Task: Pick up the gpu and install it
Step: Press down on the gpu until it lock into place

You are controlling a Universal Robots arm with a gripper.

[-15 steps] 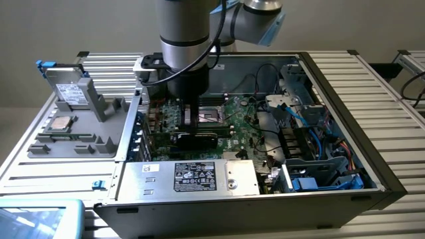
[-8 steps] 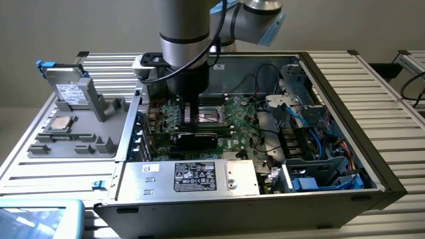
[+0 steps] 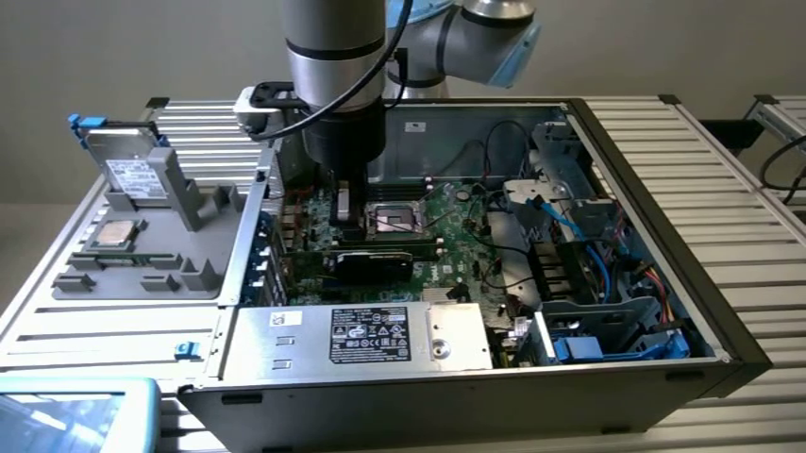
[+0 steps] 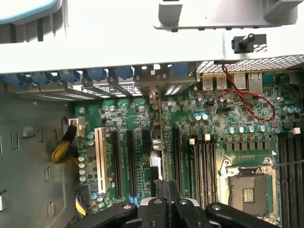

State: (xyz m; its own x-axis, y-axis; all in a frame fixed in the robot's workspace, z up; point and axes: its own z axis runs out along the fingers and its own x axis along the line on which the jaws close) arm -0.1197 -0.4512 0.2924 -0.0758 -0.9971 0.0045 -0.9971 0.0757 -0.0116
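The open computer case [image 3: 655, 236] filled the middle and right of the exterior view, lying on a slatted table [image 3: 743, 142]. The grey arm [image 3: 334, 57] came down from upper centre into it. Green motherboard [image 4: 228, 128] spread across the wrist view, black slots running vertically and the empty CPU socket [image 4: 247, 190] at lower right. Power supply [image 3: 365, 335] with its black label sat at lower centre of the exterior view; a grey parts tray [image 3: 139, 255] at left. The gpu [image 4: 160, 142] stood edge-on at centre of the wrist view, a thin green board over a slot, silver bracket end toward the case's rear wall. Gripper [image 4: 166, 190] at bottom centre was pinched together on the gpu's near edge.
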